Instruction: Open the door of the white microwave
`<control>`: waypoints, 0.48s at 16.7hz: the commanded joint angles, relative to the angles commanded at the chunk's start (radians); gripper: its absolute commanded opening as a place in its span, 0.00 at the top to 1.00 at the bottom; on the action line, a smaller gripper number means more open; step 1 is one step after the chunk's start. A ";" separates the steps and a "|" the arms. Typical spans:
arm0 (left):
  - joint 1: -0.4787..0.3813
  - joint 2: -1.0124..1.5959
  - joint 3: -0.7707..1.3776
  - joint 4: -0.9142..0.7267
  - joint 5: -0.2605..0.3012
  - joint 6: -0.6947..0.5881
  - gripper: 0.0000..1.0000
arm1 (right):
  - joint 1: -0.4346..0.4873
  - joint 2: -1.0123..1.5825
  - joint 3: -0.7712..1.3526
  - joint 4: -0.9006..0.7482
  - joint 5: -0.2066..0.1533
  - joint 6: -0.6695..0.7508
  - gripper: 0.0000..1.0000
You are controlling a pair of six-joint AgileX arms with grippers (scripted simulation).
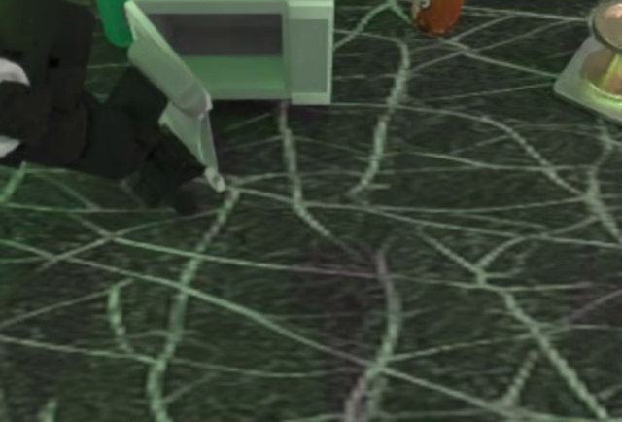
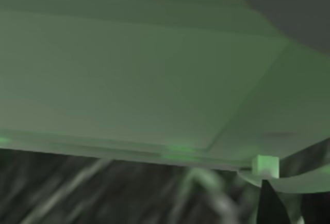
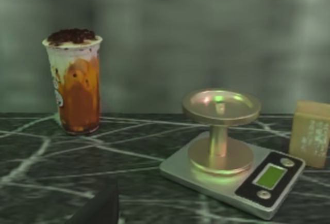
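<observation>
I am pulling the door [image 1: 173, 80] of the white microwave [image 1: 309, 23], at the table's far left, partly open; my left gripper [image 1: 206, 187] is at its handle edge, finger state unclear, and may be slipping off

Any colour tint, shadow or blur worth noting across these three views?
Top view: green tint throughout; the left arm casts shadow beside the open door of the white microwave. Left wrist view: the door's panel fills the frame, soft and close. Right wrist view: glare on the scale's pan.
</observation>
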 joint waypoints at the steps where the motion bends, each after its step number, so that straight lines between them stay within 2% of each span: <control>1: 0.005 -0.001 0.003 -0.005 0.006 0.012 1.00 | 0.000 0.000 0.000 0.000 0.000 0.000 0.00; 8: 0.030 0.000 0.011 -0.029 0.033 0.064 1.00 | 0.000 0.000 0.000 0.000 0.000 0.000 0.00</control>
